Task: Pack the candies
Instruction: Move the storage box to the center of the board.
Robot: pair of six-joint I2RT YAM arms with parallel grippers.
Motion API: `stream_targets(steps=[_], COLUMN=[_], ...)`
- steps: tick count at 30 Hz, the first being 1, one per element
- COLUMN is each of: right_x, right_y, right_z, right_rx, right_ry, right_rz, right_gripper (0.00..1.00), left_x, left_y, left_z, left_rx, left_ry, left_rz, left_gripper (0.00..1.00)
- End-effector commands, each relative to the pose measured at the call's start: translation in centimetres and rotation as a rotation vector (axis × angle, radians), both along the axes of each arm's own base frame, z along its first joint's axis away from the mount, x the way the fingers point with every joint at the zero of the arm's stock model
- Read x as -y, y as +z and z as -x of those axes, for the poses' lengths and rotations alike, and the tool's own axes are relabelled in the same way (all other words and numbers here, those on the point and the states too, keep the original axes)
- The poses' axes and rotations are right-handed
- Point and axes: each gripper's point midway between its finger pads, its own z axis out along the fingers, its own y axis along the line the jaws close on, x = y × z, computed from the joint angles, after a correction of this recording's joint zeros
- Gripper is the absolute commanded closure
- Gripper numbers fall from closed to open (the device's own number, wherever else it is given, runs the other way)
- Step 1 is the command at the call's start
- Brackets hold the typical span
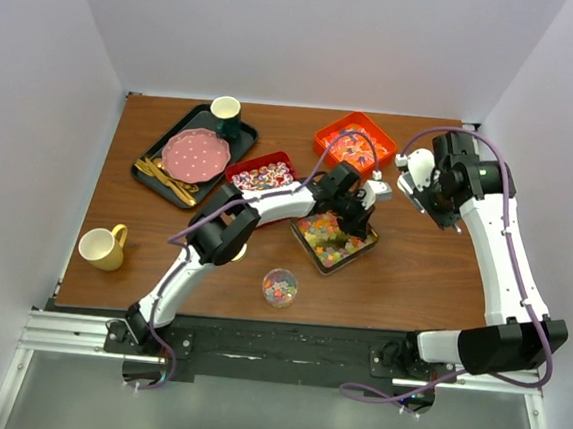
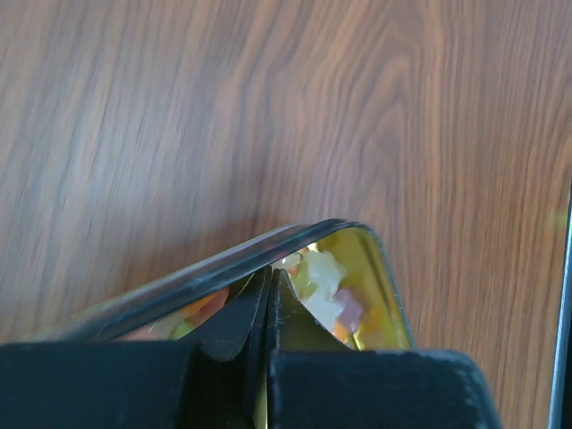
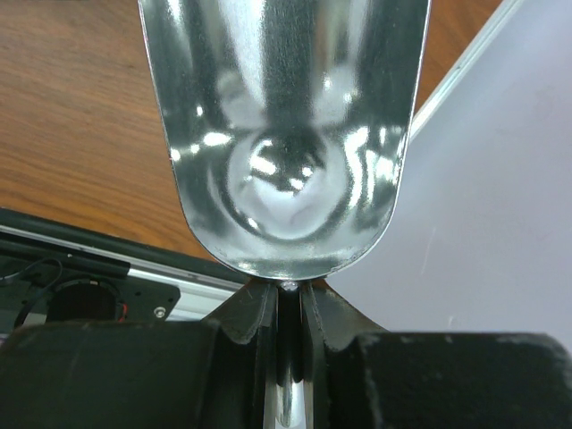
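Note:
Glossy jelly candies (image 1: 330, 242) (image 2: 326, 279) fill a gold-lined tin (image 1: 368, 246) (image 2: 384, 295) at mid table. My left gripper (image 1: 354, 218) (image 2: 269, 273) is shut, its tips against the tin's dark rim, and I see nothing between the fingers. More candies lie in a red tray (image 1: 263, 177), an orange tray (image 1: 351, 148) and a small round clear jar (image 1: 280, 287). My right gripper (image 1: 424, 191) (image 3: 286, 290) is shut on the handle of a silver scoop (image 1: 418, 169) (image 3: 286, 134), held up at the back right. The scoop's bowl is empty.
A black tray (image 1: 149, 154) at the back left carries a pink plate (image 1: 195, 154), gold cutlery (image 1: 167, 180) and a dark cup (image 1: 225, 114). A yellow mug (image 1: 103, 247) stands near the left front edge. White walls close in the table.

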Motion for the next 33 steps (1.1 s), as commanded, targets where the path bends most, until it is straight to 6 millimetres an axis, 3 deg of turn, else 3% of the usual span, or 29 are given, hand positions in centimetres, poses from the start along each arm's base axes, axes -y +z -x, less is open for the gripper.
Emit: stream_targets(steps=[1,2,5,9,12,15,16,18,20,23,24,26,27,30,33], right_x=[0.1,0.1,0.4,0.4,0.4,0.1,-0.1,-0.3,-0.4,-0.5,-0.5,-0.6,-0.6,-0.9,-1.2], right_y=[-0.3,-0.5,-0.5,-0.4,-0.1,0.5,0.8,1.0,1.2,1.4,1.5,2.0,2.3,2.4,2.5], right_z=[0.7,0.7,0.3,-0.4,-1.0,-1.7,-2.0,-2.1,-2.2,-2.3,-2.4,-2.7,-2.8,-3.0,-3.5], right_rx=[-0.013,-0.018,-0.024,-0.024,-0.012,0.007,0.015,0.018,0.025,0.032,0.037,0.054,0.061,0.066,0.067], right_ry=[-0.022,-0.024,-0.034,-0.042,-0.043,-0.040,-0.037,-0.032,-0.031,-0.028,-0.028,-0.022,-0.022,-0.019,-0.015], right_rz=[-0.018,-0.018,-0.013,-0.015,-0.018,-0.033,-0.043,-0.052,-0.059,-0.065,-0.064,-0.071,-0.074,-0.088,-0.100], right_gripper=[1.00,1.00,1.00,1.00,1.00,1.00,1.00,1.00,1.00,1.00,1.00,1.00,1.00,1.00,1.00], left_x=[5.3,6.5,8.7,9.1,7.2,3.7,1.6,-0.7,-4.4,-9.3,-11.3,-14.1,-16.1,-19.6,-21.4], left_y=[2.0,3.4,4.9,6.5,8.9,12.4,14.2,15.7,17.0,16.5,16.6,14.1,12.9,10.1,8.2], left_z=[0.3,-0.1,-1.0,-1.6,0.0,2.1,2.9,4.2,4.6,3.2,1.6,0.9,-0.3,-1.7,-2.9], left_rx=[0.041,0.076,0.145,0.201,0.153,0.100,0.091,0.096,0.090,0.150,0.224,0.230,0.268,0.288,0.295], left_ry=[-0.033,-0.038,-0.012,-0.012,-0.078,-0.144,-0.149,-0.207,-0.192,-0.116,-0.064,-0.021,0.016,0.070,0.105], left_rz=[0.120,0.163,0.221,0.233,0.244,0.262,0.259,0.268,0.238,0.147,0.102,0.000,-0.066,-0.204,-0.282], left_gripper=[1.00,1.00,1.00,0.96,0.80,0.68,0.65,0.60,0.57,0.54,0.52,0.51,0.49,0.47,0.46])
